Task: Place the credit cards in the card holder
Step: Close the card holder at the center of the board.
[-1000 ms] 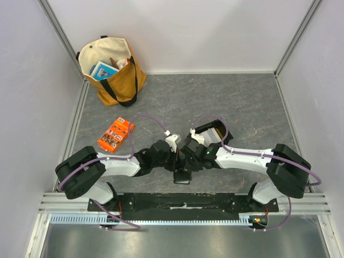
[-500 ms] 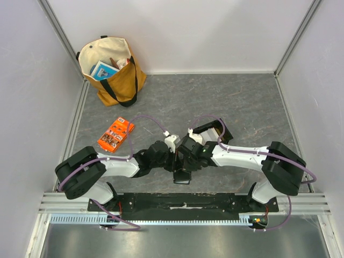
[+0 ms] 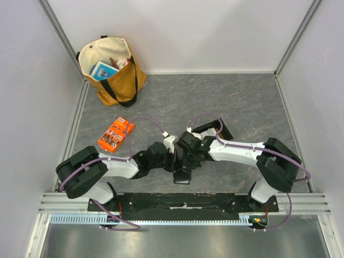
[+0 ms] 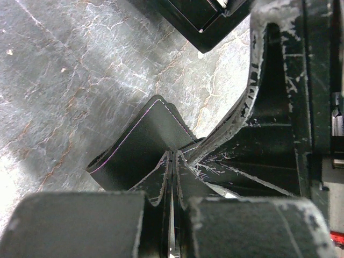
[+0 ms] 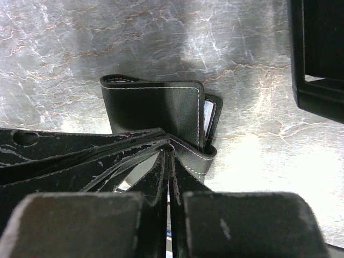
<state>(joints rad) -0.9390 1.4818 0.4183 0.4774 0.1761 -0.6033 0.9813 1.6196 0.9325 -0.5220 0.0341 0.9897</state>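
The black card holder (image 3: pixel 183 176) sits low at the table's near middle, pinched from both sides. In the left wrist view my left gripper (image 4: pixel 173 157) is shut on an edge of the card holder (image 4: pixel 142 142), whose flap spreads out to the left. In the right wrist view my right gripper (image 5: pixel 170 149) is shut on the stitched edge of the card holder (image 5: pixel 156 110). A thin pale sliver (image 5: pixel 206 115) shows between its layers; I cannot tell if it is a credit card. No other credit cards are in view. Both grippers meet above the holder in the top view (image 3: pixel 178 160).
A black shallow tray (image 3: pixel 214 130) lies just behind the right wrist, mostly hidden by the arm; it also shows in the right wrist view (image 5: pixel 317 59). An orange printed packet (image 3: pixel 115 134) lies to the left. A tan tote bag (image 3: pixel 110 70) stands at the back left.
My right wrist has shifted a little left and turned, while its fingers have stayed in place. The card holder and the left arm have barely moved.
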